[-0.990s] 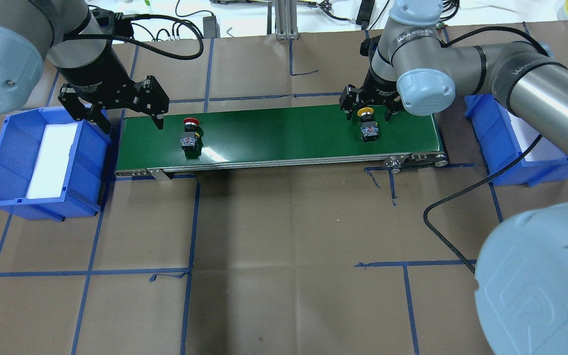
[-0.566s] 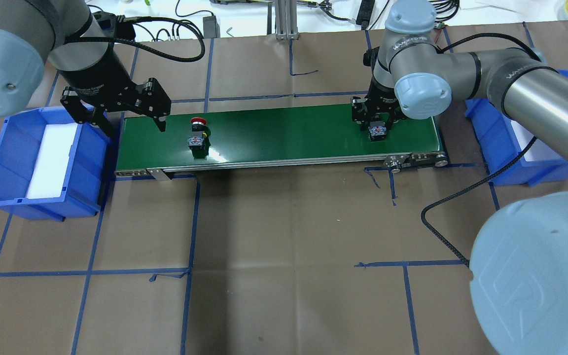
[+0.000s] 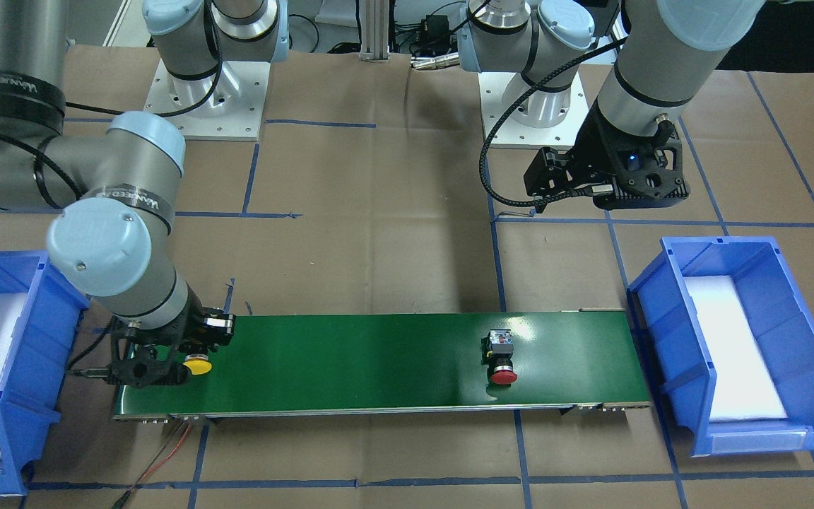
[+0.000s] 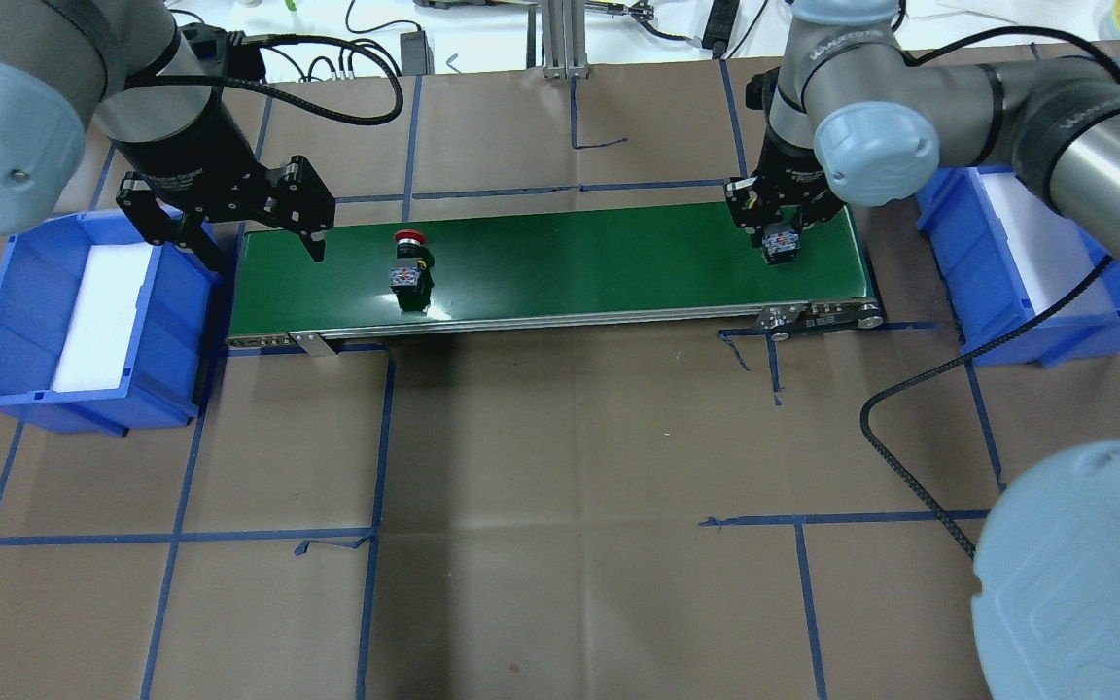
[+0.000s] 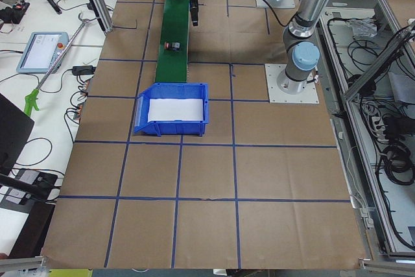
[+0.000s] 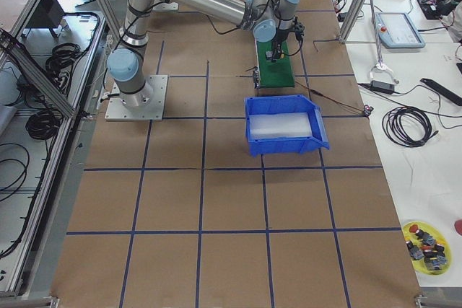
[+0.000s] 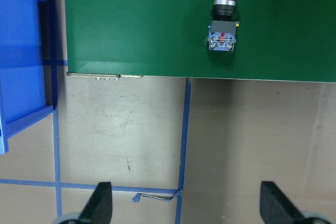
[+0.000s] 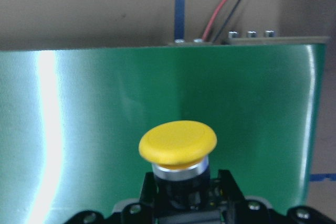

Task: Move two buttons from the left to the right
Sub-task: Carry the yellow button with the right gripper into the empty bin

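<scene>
The red-capped button (image 4: 410,266) lies on its side on the left part of the green conveyor belt (image 4: 570,262); the left wrist view shows this button (image 7: 224,24) as well. My left gripper (image 4: 262,248) hangs open over the belt's left end, a little left of the red button, with nothing in it. At the belt's right end my right gripper (image 4: 781,233) is shut on the yellow-capped button (image 4: 780,245). In the right wrist view the yellow cap (image 8: 178,142) sticks out between the fingers (image 8: 227,183). The front view shows the yellow cap (image 3: 198,365) over the belt's end.
A blue bin (image 4: 16,282) with a white liner stands off the belt's left end. A second blue bin (image 4: 949,243) stands off the right end, under my right arm. Brown paper with blue tape lines covers the table. A black cable (image 4: 910,389) loops near the right bin.
My right gripper has closed on the yellow button and shifted right along the belt with it. The red button has drifted right on the belt. The left gripper has barely moved.
</scene>
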`<move>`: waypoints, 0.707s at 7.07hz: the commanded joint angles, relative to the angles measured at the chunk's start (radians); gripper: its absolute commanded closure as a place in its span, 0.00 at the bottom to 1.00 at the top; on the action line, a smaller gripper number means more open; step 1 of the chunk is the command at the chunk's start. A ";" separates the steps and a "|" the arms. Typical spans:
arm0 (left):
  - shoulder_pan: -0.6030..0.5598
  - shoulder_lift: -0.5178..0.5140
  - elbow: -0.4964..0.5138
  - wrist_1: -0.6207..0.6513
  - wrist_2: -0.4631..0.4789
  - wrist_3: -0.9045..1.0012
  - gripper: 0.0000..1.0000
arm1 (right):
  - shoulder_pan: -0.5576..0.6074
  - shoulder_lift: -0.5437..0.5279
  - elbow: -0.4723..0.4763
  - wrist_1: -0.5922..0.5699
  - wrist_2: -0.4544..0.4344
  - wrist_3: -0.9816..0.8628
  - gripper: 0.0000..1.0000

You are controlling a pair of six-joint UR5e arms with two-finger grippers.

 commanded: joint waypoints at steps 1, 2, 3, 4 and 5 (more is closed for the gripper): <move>0.000 0.010 -0.006 0.003 -0.003 0.002 0.00 | -0.151 -0.082 -0.104 0.153 -0.016 -0.182 0.96; 0.000 0.013 -0.005 0.003 -0.003 0.002 0.00 | -0.262 -0.073 -0.158 0.183 -0.013 -0.316 0.96; 0.000 0.018 -0.005 0.002 -0.005 0.002 0.00 | -0.357 -0.065 -0.175 0.182 -0.011 -0.439 0.96; 0.000 0.017 -0.006 0.000 -0.005 0.002 0.00 | -0.426 -0.049 -0.171 0.182 -0.008 -0.506 0.96; 0.000 0.009 -0.005 0.002 -0.002 0.001 0.00 | -0.472 -0.014 -0.171 0.170 -0.002 -0.555 0.96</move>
